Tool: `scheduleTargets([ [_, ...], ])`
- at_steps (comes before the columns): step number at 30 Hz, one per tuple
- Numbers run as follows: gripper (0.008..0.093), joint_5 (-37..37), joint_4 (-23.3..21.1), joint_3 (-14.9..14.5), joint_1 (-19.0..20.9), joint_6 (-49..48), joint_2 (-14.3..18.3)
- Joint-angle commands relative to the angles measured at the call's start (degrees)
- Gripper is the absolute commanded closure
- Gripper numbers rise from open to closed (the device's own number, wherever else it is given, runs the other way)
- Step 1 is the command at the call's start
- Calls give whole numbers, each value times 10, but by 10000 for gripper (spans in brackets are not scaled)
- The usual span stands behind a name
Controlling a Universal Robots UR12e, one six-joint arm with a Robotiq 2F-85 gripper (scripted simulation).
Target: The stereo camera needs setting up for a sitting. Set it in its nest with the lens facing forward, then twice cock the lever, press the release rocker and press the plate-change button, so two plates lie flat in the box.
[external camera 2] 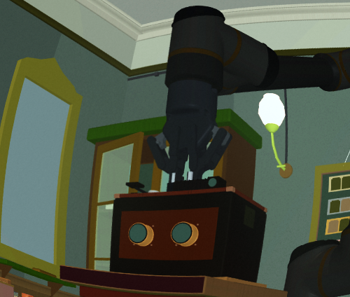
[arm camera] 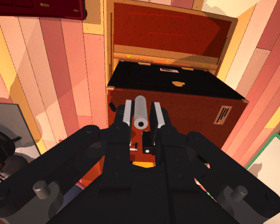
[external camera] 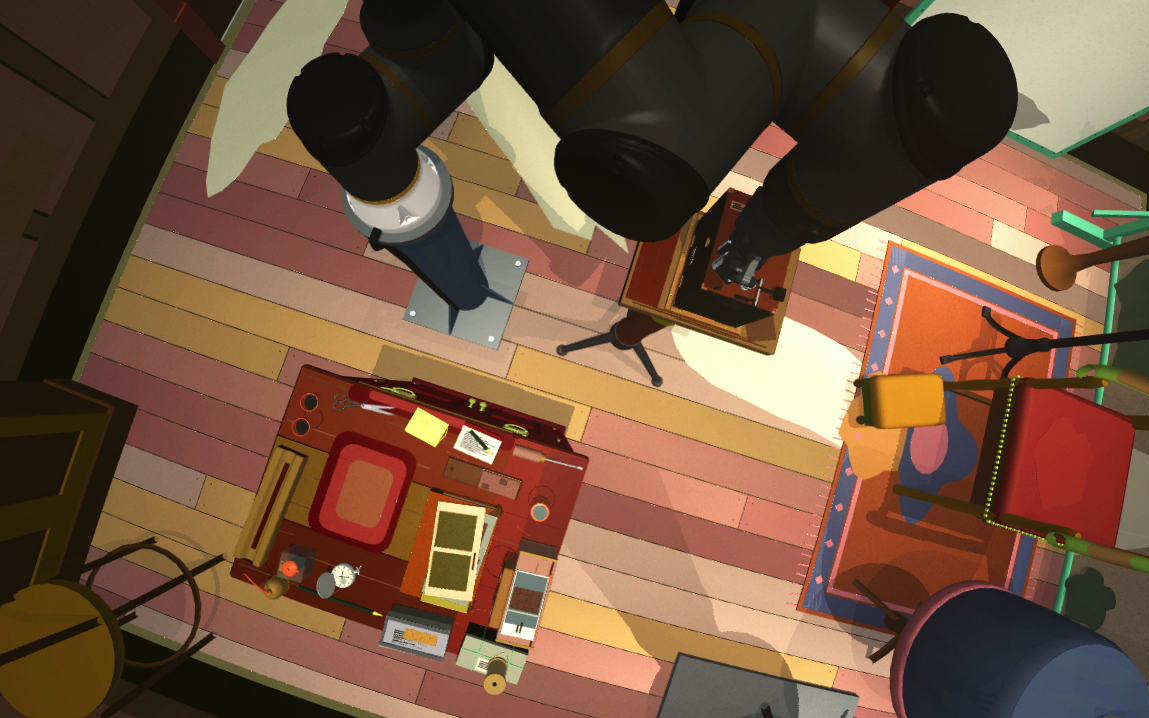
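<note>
My gripper (arm camera: 141,115) points down over the top of the stereo camera (external camera 2: 187,231), open, its fingers on either side of a grey cylindrical handle (arm camera: 141,112) with gaps showing. It holds nothing. The camera is a black and brown box sitting in its nest (external camera 2: 145,282) on a tripod stand, its two brass-rimmed lenses (external camera 2: 162,234) facing the second side camera. A thin black lever (external camera 2: 135,185) sticks out at the top left. A black block with a round button (external camera 2: 212,182) sits on the top to the right of the fingers.
The nest's raised rim (arm camera: 169,30) lies just beyond the camera. The tripod's legs (external camera: 623,344) spread on the plank floor. A red work table (external camera: 409,509) crowded with small items stands apart. The arm's pedestal (external camera: 445,259), a rug and a red chair (external camera: 1060,464) are nearby.
</note>
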Motion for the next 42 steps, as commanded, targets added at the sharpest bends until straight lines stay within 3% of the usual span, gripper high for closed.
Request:
scheduleTargets([
  [1, 762, 0, 0, -1, 0, 0, 0],
  [42, 926, 0, 0, -1, -1, -1, 0],
])
